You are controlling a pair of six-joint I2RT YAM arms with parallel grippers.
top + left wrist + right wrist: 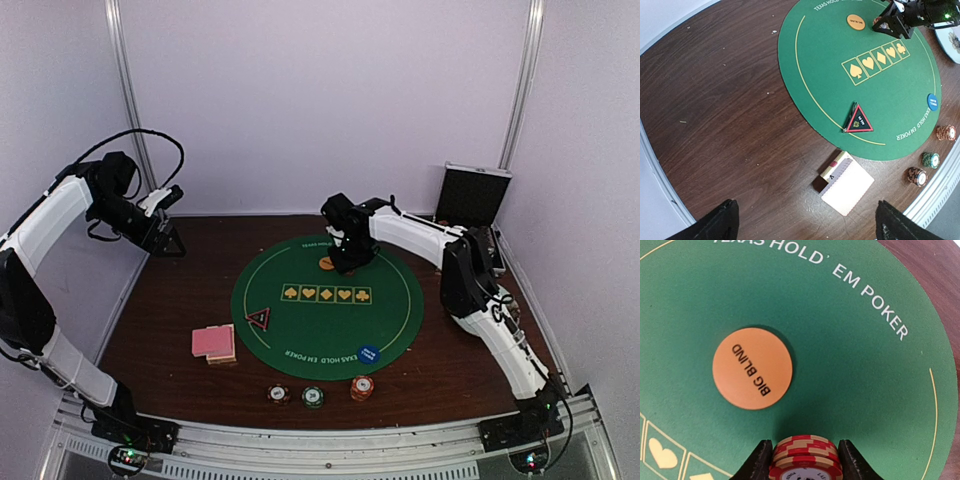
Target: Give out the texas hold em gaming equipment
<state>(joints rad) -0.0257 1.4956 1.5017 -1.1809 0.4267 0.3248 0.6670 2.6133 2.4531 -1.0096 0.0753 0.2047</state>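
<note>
My right gripper (806, 462) is shut on a small stack of red striped poker chips (806, 452), low over the far part of the green mat (300, 335), right beside the orange BIG BLIND disc (752, 368). Whether the stack touches the felt I cannot tell. Pink-backed playing cards (214, 343) lie on the wood left of the mat. Three chip stacks, dark (278, 394), green (313, 397) and red (362, 387), stand at the near edge. The blue SMALL BLIND disc (368, 354) rests on the mat's near rim. My left gripper (170, 240) hangs open and empty, raised at the far left.
A red-and-black triangular marker (258, 319) sits on the mat's left rim. The black-and-silver case (473, 195) stands open at the back right. A pale plate (952, 40) lies beyond the mat by the right arm. The white walls close in on three sides.
</note>
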